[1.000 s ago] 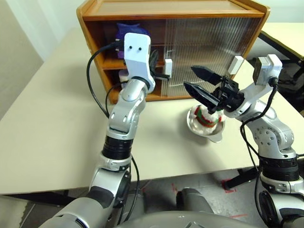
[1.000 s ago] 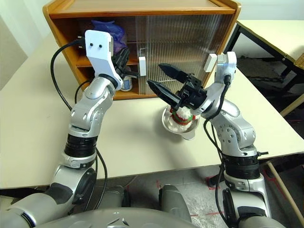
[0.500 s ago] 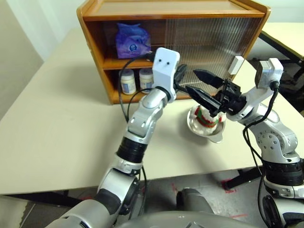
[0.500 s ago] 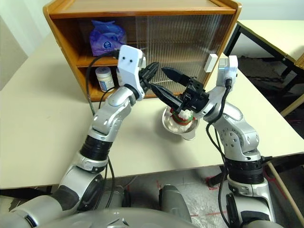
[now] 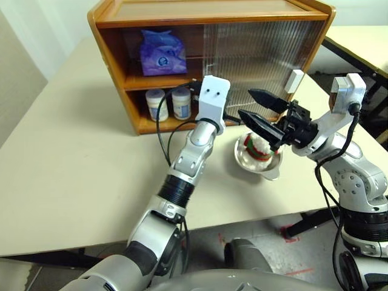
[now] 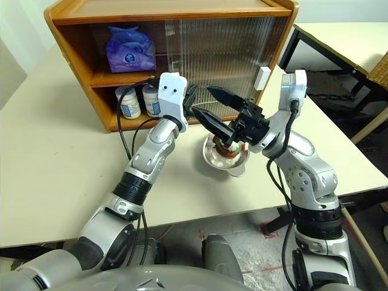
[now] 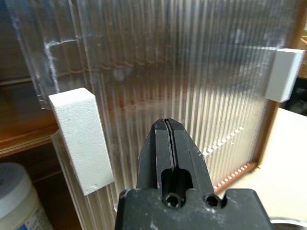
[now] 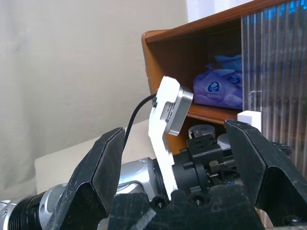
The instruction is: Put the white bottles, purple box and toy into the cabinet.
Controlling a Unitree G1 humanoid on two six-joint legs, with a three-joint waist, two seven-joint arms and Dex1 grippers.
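Note:
The wooden cabinet (image 5: 182, 15) stands at the back of the table with its left half open. The purple box (image 5: 162, 52) lies on its upper shelf. Two white bottles (image 5: 157, 104) (image 5: 180, 102) stand side by side on the lower shelf. The toy (image 5: 257, 147) sits in a metal bowl (image 5: 248, 163) in front of the cabinet. My left gripper (image 7: 165, 129) is shut and empty, pointing at the ribbed sliding door beside a white handle (image 7: 79, 139). My right gripper (image 5: 246, 103) hangs open just above the toy, holding nothing.
The ribbed doors cover the cabinet's right half, and a second white handle (image 5: 295, 80) sits at the right end. Another table (image 5: 364, 39) stands behind on the right. Bare tabletop (image 5: 73, 163) stretches to the left of the cabinet and toward the front edge.
My left arm has swung right and down, from the cabinet's open left side to the front of the sliding door, uncovering the purple box and bottles. The right gripper has kept still.

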